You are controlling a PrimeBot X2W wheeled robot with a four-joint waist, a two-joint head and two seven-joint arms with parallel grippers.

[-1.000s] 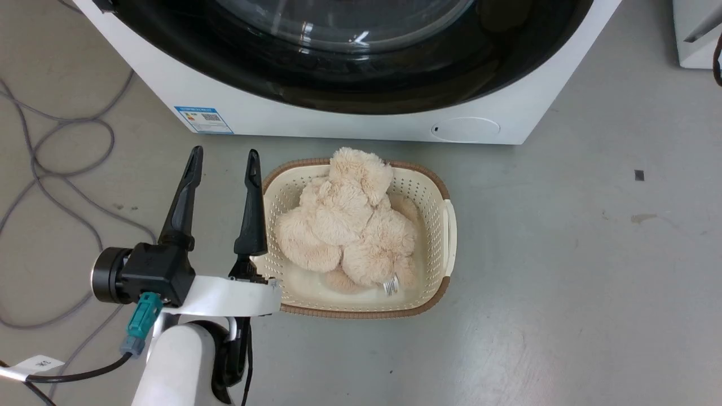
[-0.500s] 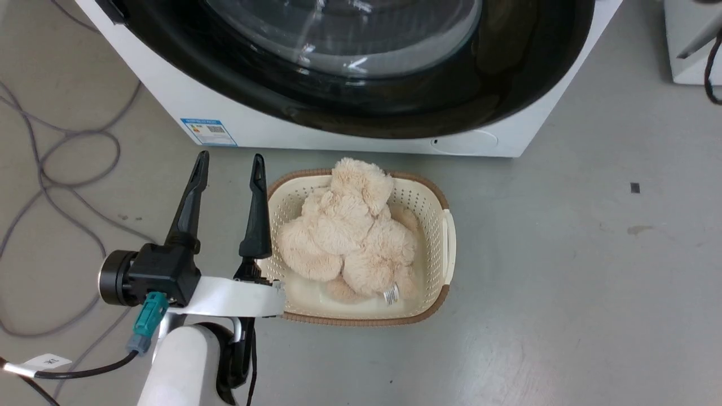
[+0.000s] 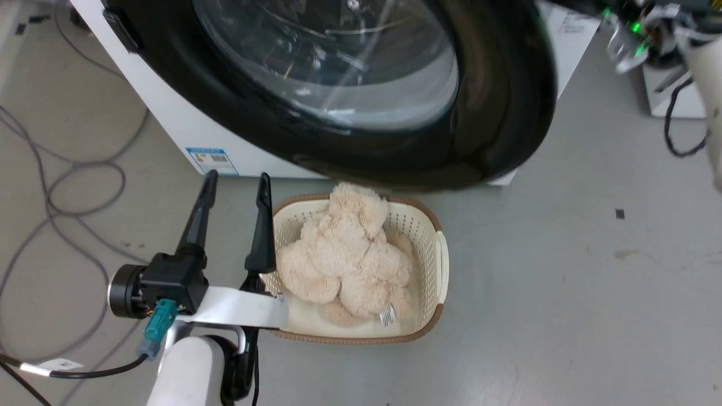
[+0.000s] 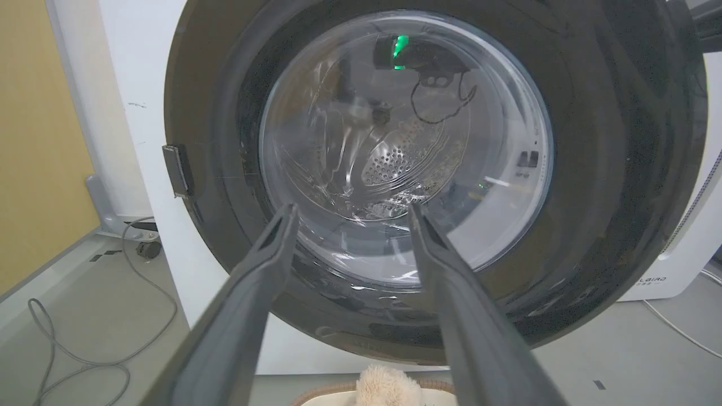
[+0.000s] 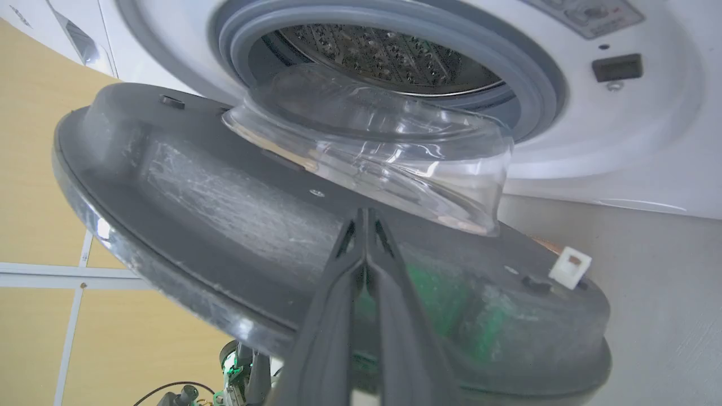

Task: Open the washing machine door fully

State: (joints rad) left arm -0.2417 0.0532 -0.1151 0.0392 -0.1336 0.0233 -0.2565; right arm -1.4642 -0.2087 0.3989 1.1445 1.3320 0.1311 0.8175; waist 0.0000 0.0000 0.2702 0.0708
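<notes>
**Door ajar, with what looks like most of its swing yet to do.**

The washing machine door (image 3: 496, 113) stands partway out from the washing machine (image 3: 175, 121), hinged at the head view's left, and its free edge hangs above the far rim of the basket (image 3: 434, 265) holding a plush toy (image 3: 344, 248). You would judge the latch step done and the wide swing left. Your right wrist view gives what the head view lacks: the gap behind the door, with the rubber ring (image 5: 530, 73) and drum (image 5: 383, 56) exposed. There the right gripper (image 5: 366, 217) has its fingers pressed together on nothing, tips at the door's inner face below the glass bowl (image 5: 383, 141); contact is unclear. The left gripper (image 3: 237, 177) is spread and empty beside the basket, facing the door's outer side.
</notes>
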